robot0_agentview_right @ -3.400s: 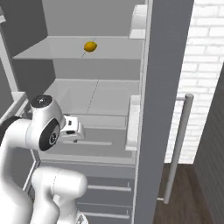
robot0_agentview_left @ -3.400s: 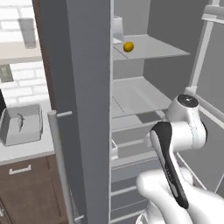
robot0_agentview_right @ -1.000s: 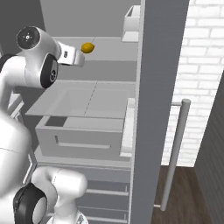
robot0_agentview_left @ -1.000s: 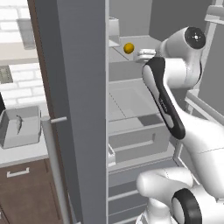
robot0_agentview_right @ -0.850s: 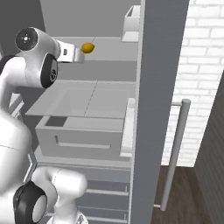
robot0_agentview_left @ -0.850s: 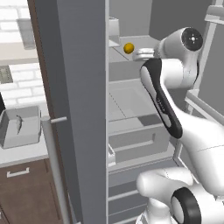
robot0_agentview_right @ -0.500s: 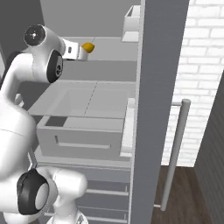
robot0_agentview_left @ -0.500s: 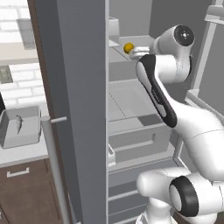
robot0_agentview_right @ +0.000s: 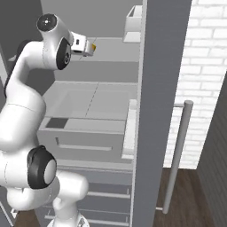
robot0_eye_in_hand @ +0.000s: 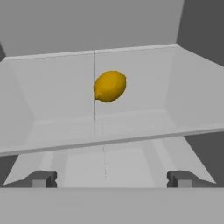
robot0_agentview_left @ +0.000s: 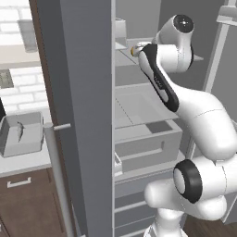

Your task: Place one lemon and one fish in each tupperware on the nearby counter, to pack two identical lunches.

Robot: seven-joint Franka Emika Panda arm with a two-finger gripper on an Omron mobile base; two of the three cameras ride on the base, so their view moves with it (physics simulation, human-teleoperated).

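Open fridge, upper shelf (robot0_eye_in_hand: pixel 131 124), with lemon (robot0_eye_in_hand: pixel 110 86) lying on it toward the back wall. Pincer (robot0_eye_in_hand: pixel 109 178) released, jaws spread wide and empty, levelled at shelf height and aimed at the lemon, not yet reaching it. In the right base view, pincer (robot0_agentview_right: pixel 91 47) at the shelf's front edge, lemon (robot0_agentview_right: pixel 94 46) just past its tips. Tupperware (robot0_agentview_left: pixel 21 134) on the desk (robot0_agentview_left: pixel 28 162) left of the fridge, well apart from the arm, with a slender grey shape inside, probably a fish (robot0_agentview_left: pixel 20 130). Step in hand, by judgement: approach to the lemon for pickup. Next move calls for a straight advance along the shelf until the jaws flank the fruit, then closure; round fruit likely to roll if nudged off-centre.
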